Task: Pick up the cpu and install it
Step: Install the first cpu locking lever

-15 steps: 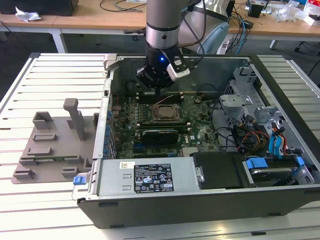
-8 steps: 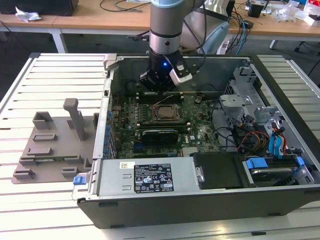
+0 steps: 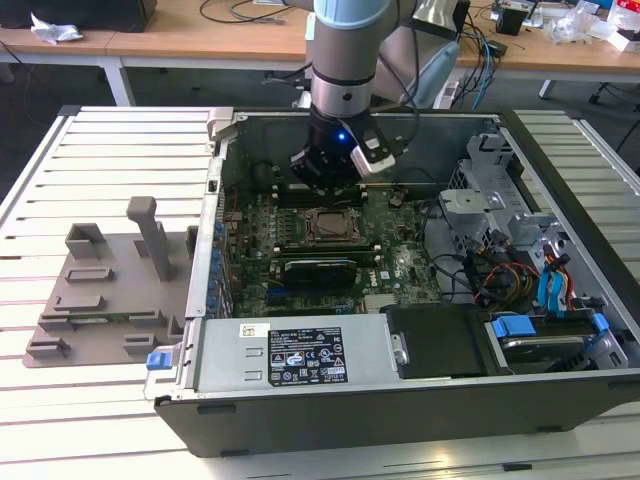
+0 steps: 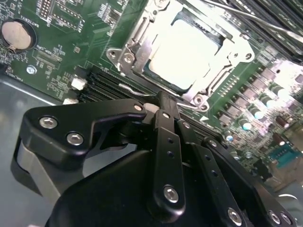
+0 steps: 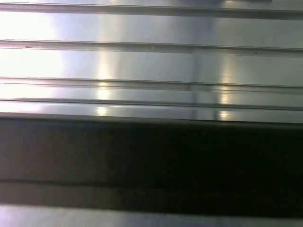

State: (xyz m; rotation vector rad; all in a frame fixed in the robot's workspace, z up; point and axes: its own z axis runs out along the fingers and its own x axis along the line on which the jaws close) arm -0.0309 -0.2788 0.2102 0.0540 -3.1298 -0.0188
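The cpu (image 4: pixel 187 52), a flat square chip with a bright silver top, lies inside the motherboard socket frame (image 4: pixel 142 45), whose metal load plate is folded back around it. My gripper (image 4: pixel 160 101) hovers just beside the socket, above the black memory slots, with its black fingers (image 4: pixel 165 137) pressed together and nothing between them. In the exterior view my gripper (image 3: pixel 325 178) hangs inside the open computer case (image 3: pixel 225 130), just behind the socket (image 3: pixel 328 225) on the green board.
A grey plastic tray (image 3: pixel 110 290) lies on the slatted metal table (image 3: pixel 60 420) at the exterior view's left. The power supply (image 3: pixel 300 355) sits at the case's front, and a drive cage with blue cables (image 3: pixel 545 280) on the right. A coin battery (image 4: pixel 16 34) sits on the board.
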